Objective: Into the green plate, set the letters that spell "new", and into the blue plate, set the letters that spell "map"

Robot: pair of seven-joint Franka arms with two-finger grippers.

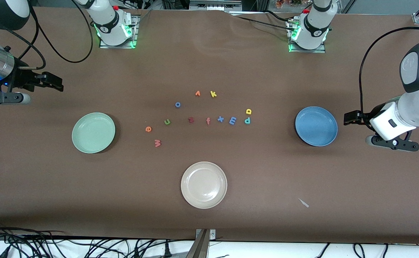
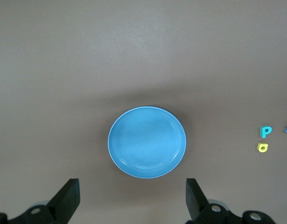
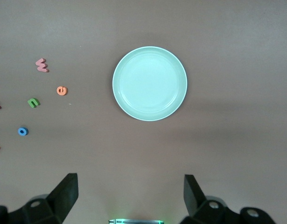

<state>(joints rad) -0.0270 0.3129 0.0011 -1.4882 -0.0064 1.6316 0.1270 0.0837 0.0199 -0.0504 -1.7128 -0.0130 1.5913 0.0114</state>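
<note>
With both plates empty and every letter loose on the table between them, the right gripper [image 3: 127,193], fingers apart over bare table beside the green plate [image 1: 77,141], risks grabbing the dark red z [image 1: 191,120] instead of the salmon w [image 1: 157,143], while the left gripper [image 2: 133,196], equally apart beside the blue plate [image 1: 333,138], waits.

green plate [image 1: 93,133] mint | blue plate [image 1: 316,126] med blue | third plate [image 1: 204,185] cream | table [image 1: 302,179] brown

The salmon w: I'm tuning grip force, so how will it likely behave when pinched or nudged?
The w looks like thin foam lying flat, so probably very light and a bit squashy. Being flat, it should slide on the table rather than roll or tip. Its low profile may make the pinch fiddly.
</note>
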